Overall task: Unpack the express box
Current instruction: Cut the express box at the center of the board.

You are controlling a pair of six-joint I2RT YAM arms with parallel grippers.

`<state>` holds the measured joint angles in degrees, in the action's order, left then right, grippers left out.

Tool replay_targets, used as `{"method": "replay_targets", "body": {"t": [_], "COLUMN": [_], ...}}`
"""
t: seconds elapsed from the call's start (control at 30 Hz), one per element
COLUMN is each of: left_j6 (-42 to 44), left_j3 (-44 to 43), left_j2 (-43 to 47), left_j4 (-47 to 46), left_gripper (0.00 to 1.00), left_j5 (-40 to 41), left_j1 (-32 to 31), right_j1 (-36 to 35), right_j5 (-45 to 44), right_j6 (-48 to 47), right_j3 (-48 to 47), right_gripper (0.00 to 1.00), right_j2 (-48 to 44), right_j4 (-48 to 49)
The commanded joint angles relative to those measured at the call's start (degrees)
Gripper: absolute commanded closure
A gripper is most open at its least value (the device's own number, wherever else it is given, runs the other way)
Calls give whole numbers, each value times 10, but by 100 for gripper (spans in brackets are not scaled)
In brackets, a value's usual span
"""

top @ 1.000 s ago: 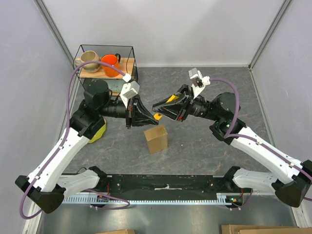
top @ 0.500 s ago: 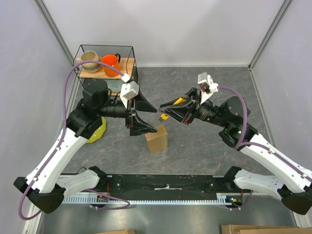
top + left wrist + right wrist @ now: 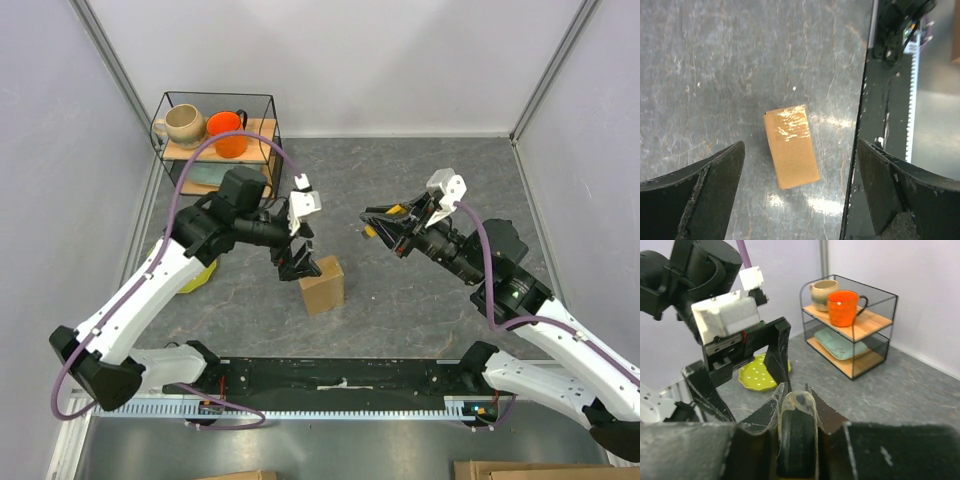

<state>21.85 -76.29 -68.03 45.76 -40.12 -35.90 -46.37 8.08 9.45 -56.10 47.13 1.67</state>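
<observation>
The box [image 3: 320, 285] sits on the gray marbled surface [image 3: 420, 300], a little toward 6 o'clock from its middle and close to the black rail [image 3: 340, 375] along the near edge. It is plain brown cardboard with shiny clear tape over one end, and nothing touches it. In the left wrist view the box lies between the two fingers, well below them. The left hand [image 3: 298, 266] hangs above the box's 10 o'clock corner, slanting down toward 3 o'clock. Its fingers are spread wide and grip nothing. The right hand [image 3: 368, 224] is in the air at the box's 2 o'clock, well apart from it, and points toward 9 o'clock at the left hand. Its fingers are drawn close together with a narrow pale-tipped piece between them. That piece is held in its grip. A green plate [image 3: 198, 272] with pale dots lies flat on the surface at the box's 9 o'clock, partly hidden under the left arm. In the far 10 o'clock corner stands a black wire rack [image 3: 272, 118] with two wooden shelves. A beige mug [image 3: 183, 125] and an orange mug [image 3: 228, 133] stand side by side on its upper shelf, and a teal plate [image 3: 840, 345] lies on the lower one.
</observation>
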Motion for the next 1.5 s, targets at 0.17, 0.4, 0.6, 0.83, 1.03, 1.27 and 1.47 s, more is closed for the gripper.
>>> {"method": "replay_targets", "body": {"t": [0.17,0.4,0.6,0.83,1.03,1.27,1.47], "left_j6": [51,60,34,20,14,20,22], "left_j3": [-38,-16,12,40,48,44,64], "left_j2": [-52,-49,-32,-27,-48,-64,-68], "left_j4": [82,68,60,36,21,2,2], "left_gripper": [0,1,1,1,1,1,1], "left_j5": [181,263,251,237,240,260,263], "left_j1": [-70,-102,-115,-124,-124,-125,-124], "right_j1": [1,1,1,0,1,1,1], "right_j5": [-75,-75,-76,-77,-77,-77,-77], "right_j6": [-37,-29,-24,-20,-19,-19,-19], "right_j3": [22,26,28,28,32,37,40], "right_gripper": [100,100,100,100,100,100,100], "right_j2": [-12,-14,-14,-15,-20,-28,-33], "right_j4": [-15,-11,-11,-10,-11,-14,-15]}}
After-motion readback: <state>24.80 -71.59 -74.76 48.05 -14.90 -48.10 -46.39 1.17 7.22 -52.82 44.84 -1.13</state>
